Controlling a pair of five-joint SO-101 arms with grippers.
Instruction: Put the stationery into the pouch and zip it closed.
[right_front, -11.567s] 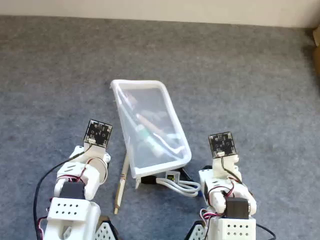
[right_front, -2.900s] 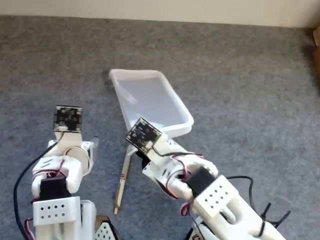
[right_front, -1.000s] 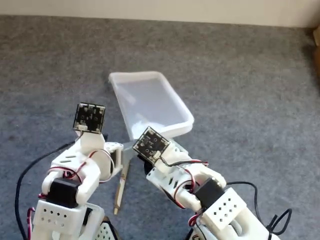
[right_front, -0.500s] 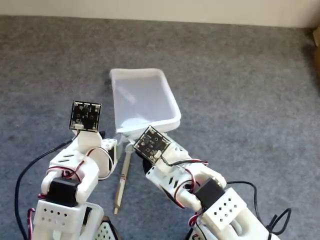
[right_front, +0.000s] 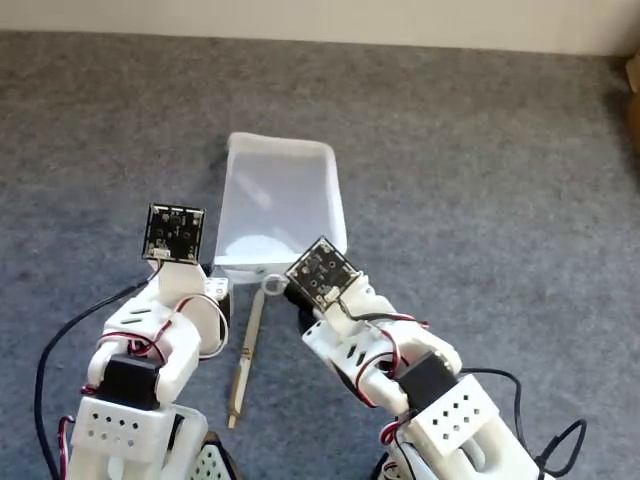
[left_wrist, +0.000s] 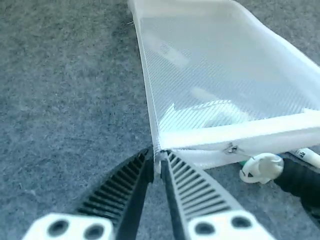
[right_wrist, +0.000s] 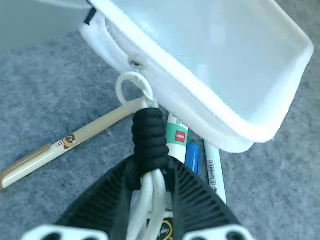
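Both arms stand close at the near end of the pouch (right_front: 275, 195), where some seconds ago they were folded back and apart from it. Nearest to the robot, a beige pen (right_front: 243, 360) lies loose on the carpet (right_front: 480, 150) between the arms. Just beyond it the right fingers (right_wrist: 110, 192) are closed on a black cord (right_wrist: 149, 135) that is tied to the zip of the pouch. The left fingers (left_wrist: 122, 185) are almost shut and pinch the near left corner of the pouch.

In the last second the pouch has turned. Its near end swung toward the left arm, and it now points nearly straight away from the robot. I judge that the arms are lining it up and holding its near edge tight, not filling it yet.

A green marker (right_wrist: 177, 135), a blue pen (right_wrist: 191, 156) and a white pen (right_wrist: 214, 172) lie at this near edge, partly under it, so outside the pouch. Through its clear wall a pale patch shows, and I cannot tell whether it is inside or below. In the farther part I make out only a pale, pen-like streak.
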